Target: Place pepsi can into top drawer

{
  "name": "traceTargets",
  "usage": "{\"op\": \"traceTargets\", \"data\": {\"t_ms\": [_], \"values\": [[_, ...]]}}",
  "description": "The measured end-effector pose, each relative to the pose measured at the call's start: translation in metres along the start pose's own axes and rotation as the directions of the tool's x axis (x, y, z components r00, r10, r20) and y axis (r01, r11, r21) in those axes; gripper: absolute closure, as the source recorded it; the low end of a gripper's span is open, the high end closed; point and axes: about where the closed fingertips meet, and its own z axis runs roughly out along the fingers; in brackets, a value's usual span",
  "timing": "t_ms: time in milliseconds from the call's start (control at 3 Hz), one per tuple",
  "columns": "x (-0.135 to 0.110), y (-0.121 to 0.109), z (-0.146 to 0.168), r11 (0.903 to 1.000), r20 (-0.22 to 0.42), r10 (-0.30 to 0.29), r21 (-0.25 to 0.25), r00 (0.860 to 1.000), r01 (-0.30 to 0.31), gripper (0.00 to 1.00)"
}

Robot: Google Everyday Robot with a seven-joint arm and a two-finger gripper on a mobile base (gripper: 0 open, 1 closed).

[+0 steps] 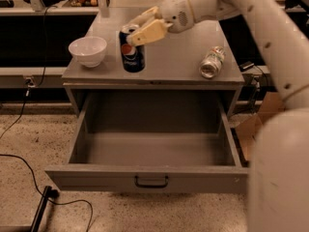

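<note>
The pepsi can point(132, 55) is dark blue with a round red-white-blue logo and a silver top. My gripper point(140, 27) is shut on its upper part and holds it upright over the front edge of the cabinet top. The top drawer point(153, 150) is pulled wide open just below and in front of the can. Its inside holds nothing, and its flat front panel carries a small dark handle point(151, 181).
A white bowl point(88, 50) sits on the cabinet top left of the can. A silvery, green-labelled can point(211, 62) lies on its side at the right. A cardboard box point(253, 125) stands on the floor at the right. Black cables point(29, 173) run across the floor at the left.
</note>
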Motion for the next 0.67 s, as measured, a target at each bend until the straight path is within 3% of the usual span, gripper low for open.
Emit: {"op": "traceTargets", "data": {"t_ms": [333,667], "values": [[-0.012,0.038,-0.028,0.9913,0.002,-0.097,0.089,0.995,0.096,1.0],[-0.007,0.064,-0.048,0.9747,-0.08,-0.18,0.119,0.98,0.189,1.0]]}}
